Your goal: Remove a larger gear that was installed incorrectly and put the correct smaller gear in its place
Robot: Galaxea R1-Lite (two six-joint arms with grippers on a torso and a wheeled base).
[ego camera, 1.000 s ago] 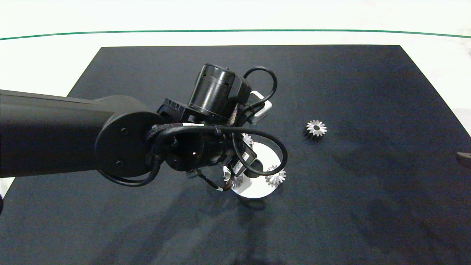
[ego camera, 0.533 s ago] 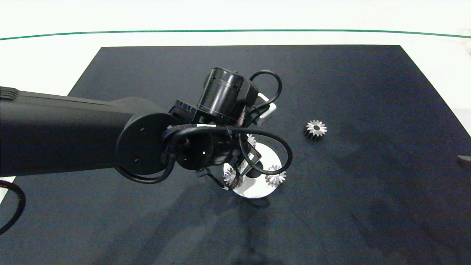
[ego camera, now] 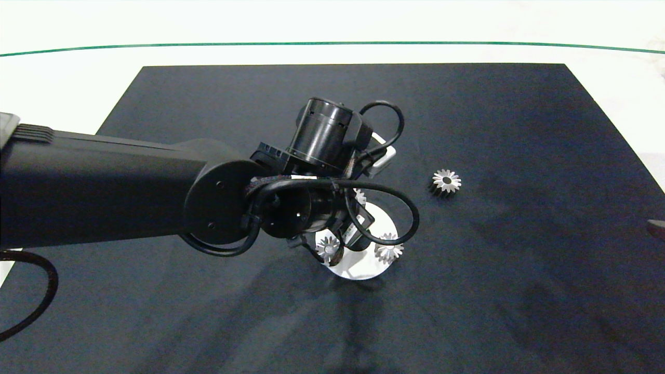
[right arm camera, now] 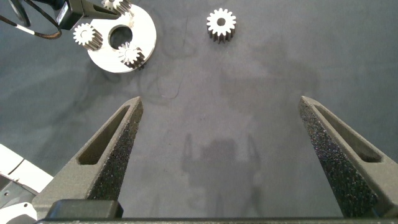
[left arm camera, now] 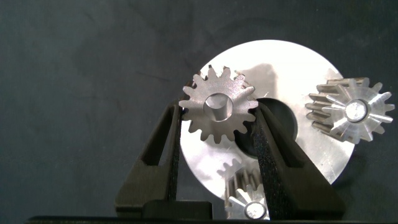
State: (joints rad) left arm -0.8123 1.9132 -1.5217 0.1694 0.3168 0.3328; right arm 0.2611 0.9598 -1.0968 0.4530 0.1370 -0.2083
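The left arm is reaching in across the dark mat [ego camera: 519, 130], and its wrist is hanging right over the round silver disc [ego camera: 358, 270] near the middle of the surface [ego camera: 78, 78]. From the left wrist camera, the left claw [left arm camera: 217, 115] is holding the smaller gear [left arm camera: 219, 112]. One dark finger [left arm camera: 171, 146] is pressing against the blunt teeth on one side, and the other is doing the same on the opposite side, so the claw is gripping the gear. That gear is sitting flat over the disc's [left arm camera: 280, 68] edge, and a peg is showing inside its wide centre hole. Two pale-centred gears are sharing the disc with it: one [left arm camera: 351, 112] is standing just beyond the far finger, and the other [left arm camera: 249, 205] is peeking up between the fingers, low by the palm.

The larger gear [ego camera: 447, 181] is lying alone on the mat, well apart from the disc and to its right in the head view, with its pointed teeth facing up.

The right claw [right arm camera: 221, 106] is idling at the right edge of the mat. Its two fingers are spread wide and holding nothing, and its camera is looking across at the larger gear [right arm camera: 221, 23] and the disc [right arm camera: 146, 28].
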